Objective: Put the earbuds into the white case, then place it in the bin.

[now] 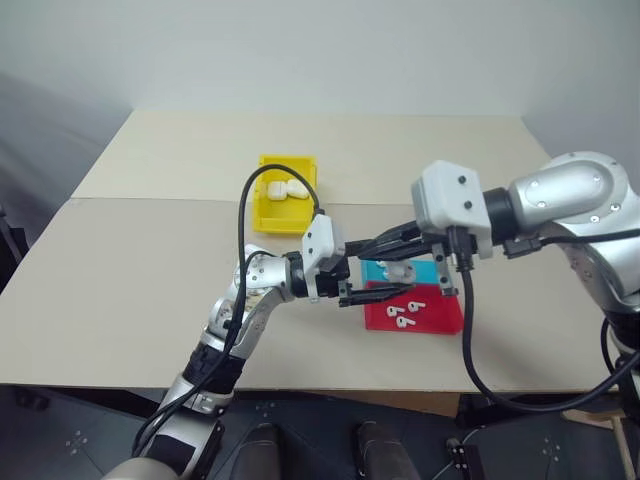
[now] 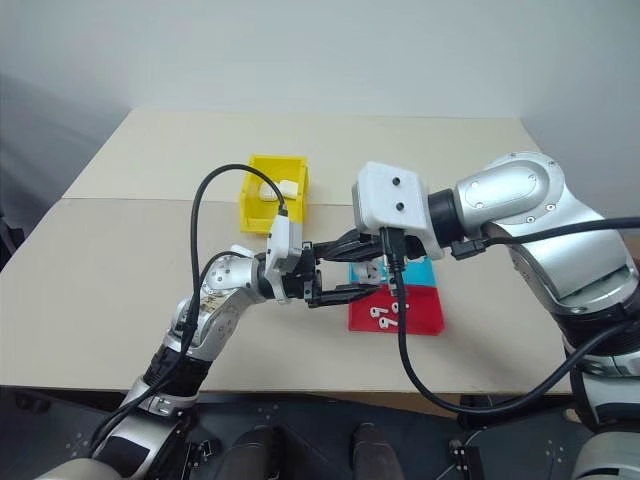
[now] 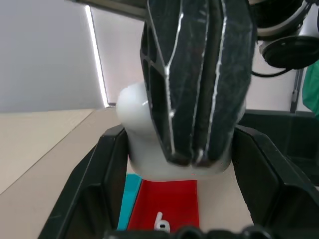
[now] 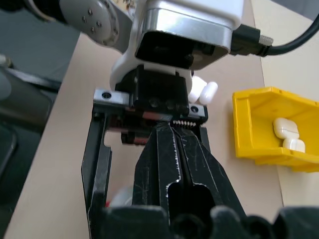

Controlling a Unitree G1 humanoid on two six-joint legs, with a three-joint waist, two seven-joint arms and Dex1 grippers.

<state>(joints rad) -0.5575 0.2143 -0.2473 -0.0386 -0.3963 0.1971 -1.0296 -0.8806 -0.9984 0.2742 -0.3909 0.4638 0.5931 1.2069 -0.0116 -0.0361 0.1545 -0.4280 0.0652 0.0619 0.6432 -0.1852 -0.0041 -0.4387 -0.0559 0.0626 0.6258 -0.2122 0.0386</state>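
Note:
My left gripper is shut on the white case, one finger on each side, above the red tray. My right gripper reaches in from the right, shut, with its fingertips pressed against the front of the case. I cannot see whether an earbud sits between them. Three earbuds lie on the red tray. The yellow bin stands further back on the table and holds two white cases.
A teal tray lies just behind the red one with a pale object on it. Both trays sit near the table's front edge. Black cables loop from both wrists over the table.

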